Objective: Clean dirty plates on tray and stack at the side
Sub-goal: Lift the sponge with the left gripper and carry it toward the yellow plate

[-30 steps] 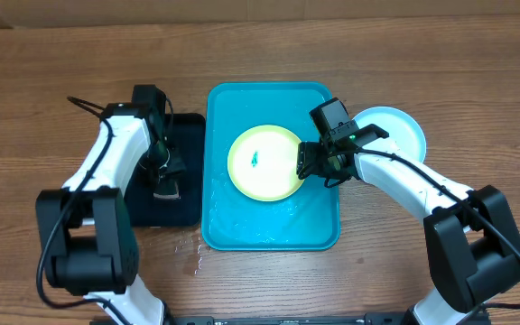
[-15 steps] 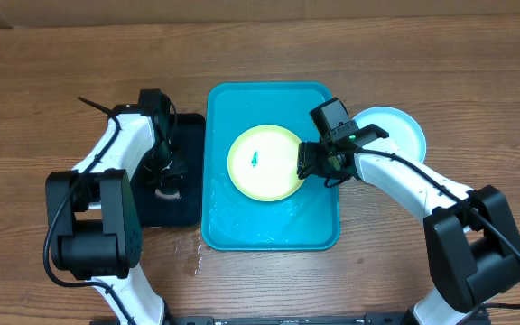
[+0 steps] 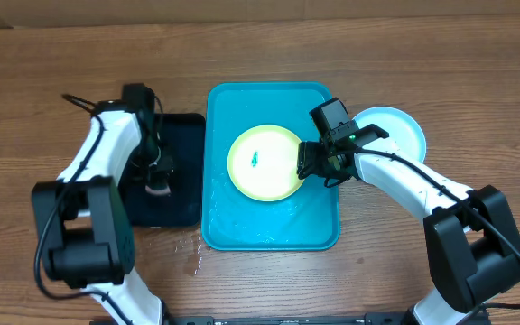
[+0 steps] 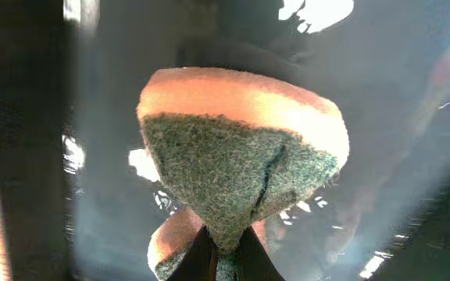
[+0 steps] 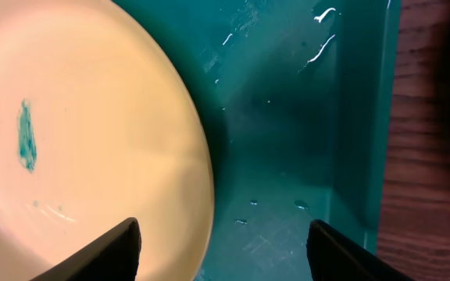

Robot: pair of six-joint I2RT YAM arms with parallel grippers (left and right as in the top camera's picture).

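Note:
A lime-green rimmed plate (image 3: 264,163) with a teal smudge lies in the turquoise tray (image 3: 272,227); it also shows in the right wrist view (image 5: 76,148), smudge at left. My right gripper (image 3: 314,167) is open, its fingers (image 5: 223,248) straddling the plate's right rim above the tray floor (image 5: 303,140). A light blue plate (image 3: 395,131) lies on the table right of the tray. My left gripper (image 3: 156,176) is shut on an orange sponge with a green scouring face (image 4: 241,152), over the black tray (image 3: 179,203). A third plate is not visible.
The black tray's wet floor (image 4: 412,117) shows behind the sponge in the left wrist view. Water droplets lie on the table (image 3: 197,255) by the turquoise tray's front left corner. Bare wooden table surrounds both trays.
My left arm has shifted over the black tray, its wrist moving slightly left and back, sponge still held. The right arm and the green plate have not moved.

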